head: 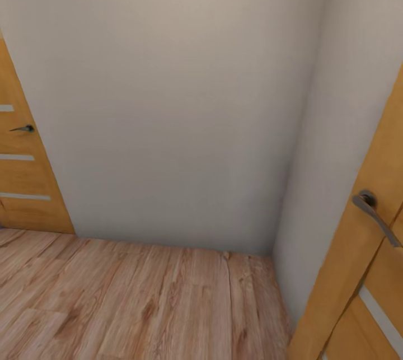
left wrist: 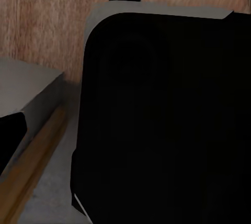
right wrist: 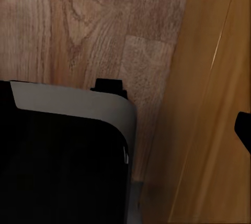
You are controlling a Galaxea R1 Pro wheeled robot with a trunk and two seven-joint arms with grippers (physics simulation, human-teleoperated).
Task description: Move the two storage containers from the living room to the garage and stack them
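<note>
location: hallway corner, blank wall (head: 168,97) ahead, in transit
doors: wooden door (head: 22,169) left of wall, another (head: 358,270) right
grippers: state can't tell

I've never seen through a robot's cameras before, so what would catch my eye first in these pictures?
Probably the big blank white wall straight ahead in the head view, meeting a light wood plank floor. Two orange-brown wooden doors frame it: one at the left with a small dark handle, and one close at the right with a curved metal handle. In the wrist views, a dark, grey-edged part of the robot hangs over the same planks.
</note>
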